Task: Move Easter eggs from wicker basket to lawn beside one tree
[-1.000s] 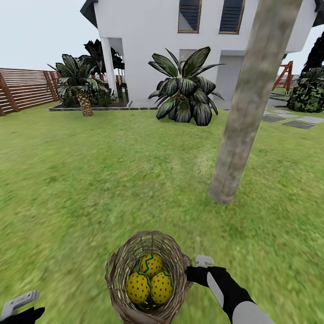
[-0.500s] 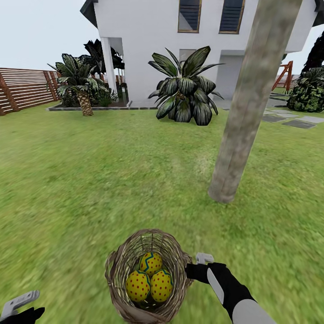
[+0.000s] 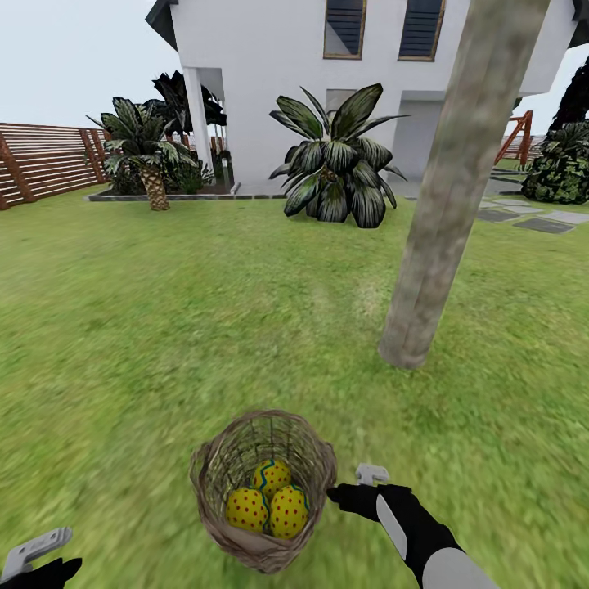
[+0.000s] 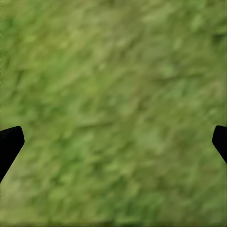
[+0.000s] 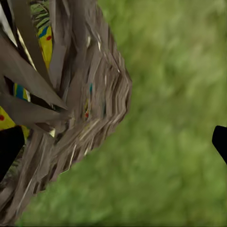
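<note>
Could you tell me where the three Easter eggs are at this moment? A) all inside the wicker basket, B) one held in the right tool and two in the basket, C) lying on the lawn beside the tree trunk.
A: in the head view all three Easter eggs sit together inside the wicker basket.

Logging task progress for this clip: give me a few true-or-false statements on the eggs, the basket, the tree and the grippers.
1. All three Easter eggs lie inside the wicker basket. True.
2. The right gripper is beside the basket's rim. True.
3. The left gripper holds an egg. False: its fingers are apart over bare lawn.
4. One egg rests at the foot of the tree. False: the grass around the trunk is bare.
5. The basket stands on the grey stepping stones. False: it is on the lawn.
</note>
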You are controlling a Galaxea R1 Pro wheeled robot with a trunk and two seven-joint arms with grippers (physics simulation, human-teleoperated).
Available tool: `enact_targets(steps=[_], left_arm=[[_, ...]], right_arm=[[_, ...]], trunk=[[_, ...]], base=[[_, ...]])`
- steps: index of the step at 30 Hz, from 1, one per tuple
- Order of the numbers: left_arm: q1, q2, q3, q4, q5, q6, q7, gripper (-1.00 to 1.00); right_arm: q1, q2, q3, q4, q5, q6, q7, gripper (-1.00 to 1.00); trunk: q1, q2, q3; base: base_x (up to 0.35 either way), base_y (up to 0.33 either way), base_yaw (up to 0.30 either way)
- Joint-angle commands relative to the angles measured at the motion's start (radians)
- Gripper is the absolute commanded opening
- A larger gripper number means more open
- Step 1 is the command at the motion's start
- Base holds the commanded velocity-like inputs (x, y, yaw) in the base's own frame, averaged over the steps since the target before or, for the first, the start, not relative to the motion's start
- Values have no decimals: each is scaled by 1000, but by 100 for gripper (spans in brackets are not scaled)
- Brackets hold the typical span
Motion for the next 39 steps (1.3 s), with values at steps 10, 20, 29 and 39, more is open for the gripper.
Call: enact_targets(steps=[10, 20, 29, 39], left_arm=[[-1, 0, 2, -1, 3, 6, -2, 100], [-1, 0, 2, 0, 1, 6, -1, 100], [-1, 0, 2, 0, -2, 5, 0, 100], [0, -21, 1, -7, 11, -54, -13, 100]], right_arm=[[0, 1, -6, -2, -4, 6, 1, 100], [0, 1, -6, -2, -4, 7, 1, 100], [0, 1, -6, -2, -4, 6, 2, 100], [0, 1, -6, -2, -4, 6, 3, 100]], trunk=[[-35, 63, 27], [-73, 133, 59], [-107, 196, 87], [-146, 266, 118]], base=[[0, 0, 0], [0, 0, 0], [0, 0, 0], [0, 0, 0]])
